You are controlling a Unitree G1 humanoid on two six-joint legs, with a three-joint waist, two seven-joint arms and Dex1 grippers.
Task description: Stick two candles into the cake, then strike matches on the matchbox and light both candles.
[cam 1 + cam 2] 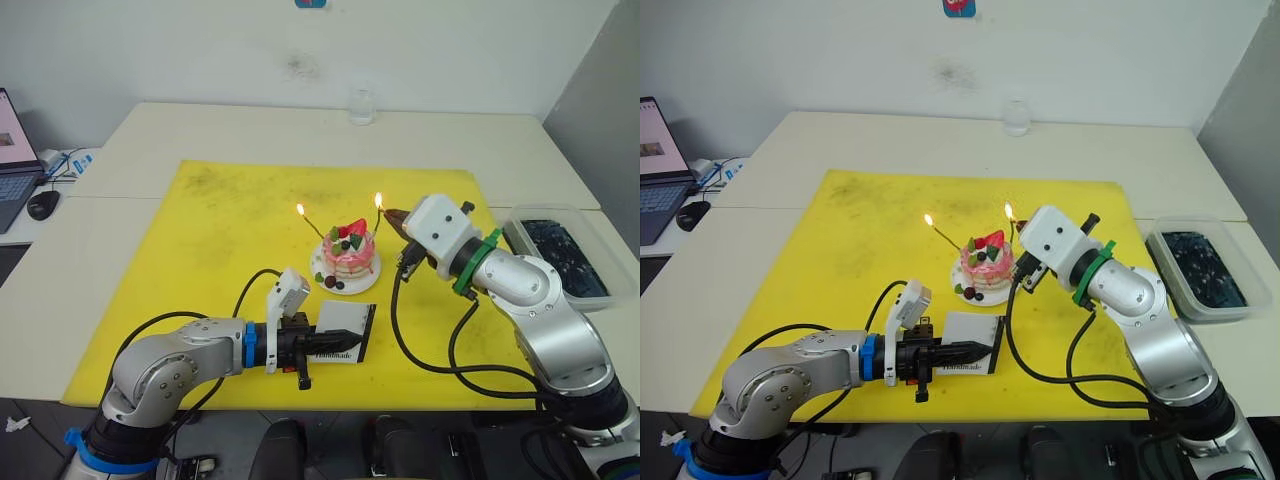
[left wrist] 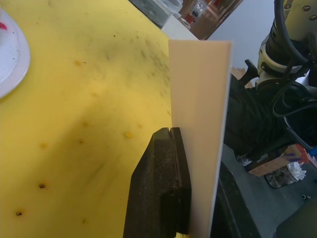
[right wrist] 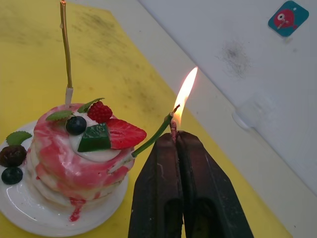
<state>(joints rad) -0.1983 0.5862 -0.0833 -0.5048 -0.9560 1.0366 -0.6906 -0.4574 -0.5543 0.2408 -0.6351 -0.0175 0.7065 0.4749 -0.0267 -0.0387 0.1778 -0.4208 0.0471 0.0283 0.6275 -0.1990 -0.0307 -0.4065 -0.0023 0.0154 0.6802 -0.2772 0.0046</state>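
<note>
On the yellow mat (image 1: 220, 230) over the pale table, we record a small round pink cake (image 1: 349, 258) with a strawberry, green leaves and dark berries, on a white plate (image 1: 362, 284). Two thin candles, one gold and one green, stand in it, both lit: the left candle (image 1: 313, 224) leans outward, and the right candle (image 3: 151, 139) tilts toward our right gripper (image 3: 175, 135). That gripper's black fingers are pressed together on a short dark match (image 3: 173, 130), whose tip sits at the right candle's flame, just beside the cake. In front of the plate, our left gripper (image 2: 169, 131) is clamped on the flat white matchbox (image 1: 343, 331), which has a black edge strip and is held up above the mat.
</note>
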